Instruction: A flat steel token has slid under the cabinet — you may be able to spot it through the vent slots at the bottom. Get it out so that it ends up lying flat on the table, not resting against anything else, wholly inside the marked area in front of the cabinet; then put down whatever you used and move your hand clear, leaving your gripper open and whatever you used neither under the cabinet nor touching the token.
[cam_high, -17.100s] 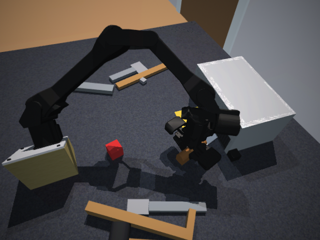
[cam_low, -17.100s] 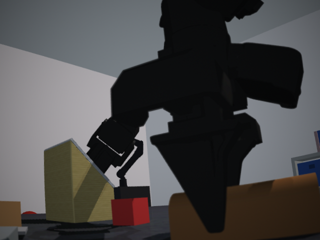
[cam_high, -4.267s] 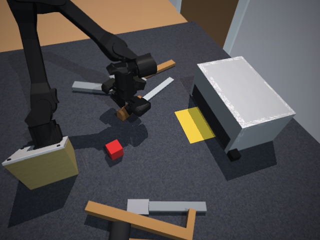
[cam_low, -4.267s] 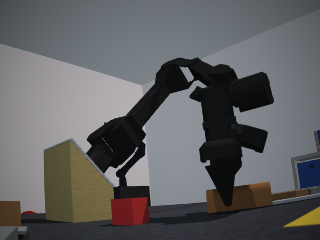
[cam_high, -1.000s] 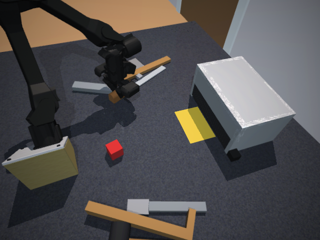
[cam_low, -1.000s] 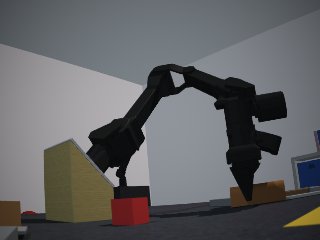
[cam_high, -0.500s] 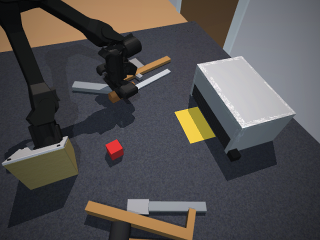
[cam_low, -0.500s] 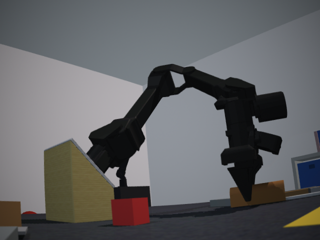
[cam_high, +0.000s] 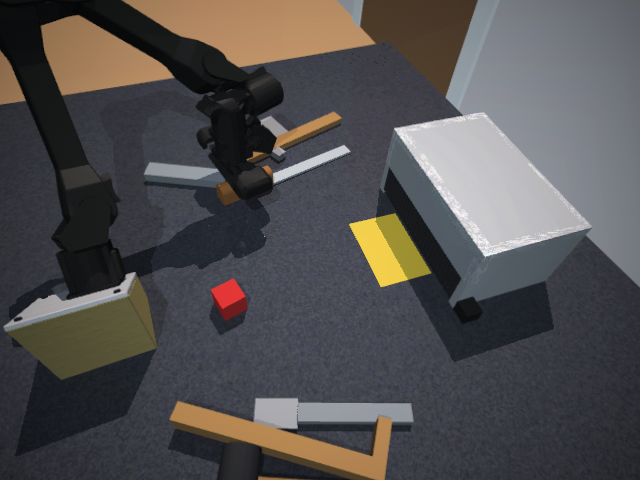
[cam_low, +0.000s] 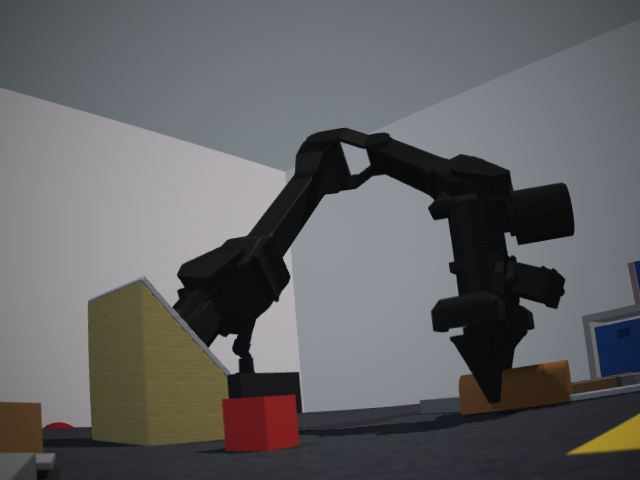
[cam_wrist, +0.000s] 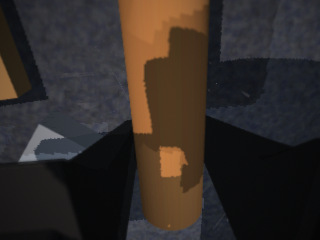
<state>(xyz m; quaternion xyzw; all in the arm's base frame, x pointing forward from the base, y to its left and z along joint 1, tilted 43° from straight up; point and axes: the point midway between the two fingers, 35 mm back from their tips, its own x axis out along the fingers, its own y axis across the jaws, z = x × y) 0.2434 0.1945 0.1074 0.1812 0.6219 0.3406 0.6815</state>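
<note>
My gripper is shut on an orange round handle, which lies level, at or just above the table. A thin pale grey strip runs from the handle toward the cabinet side. The grey-white cabinet stands at the right in the top view, with a dark slotted band along its lower front. The yellow marked area lies in front of it. The steel token cannot be made out in any view.
Near the gripper lie an orange bar, a grey bar and a small grey block. A red cube sits near the arm's wedge base. An orange hooked bar and grey piece lie nearest the camera.
</note>
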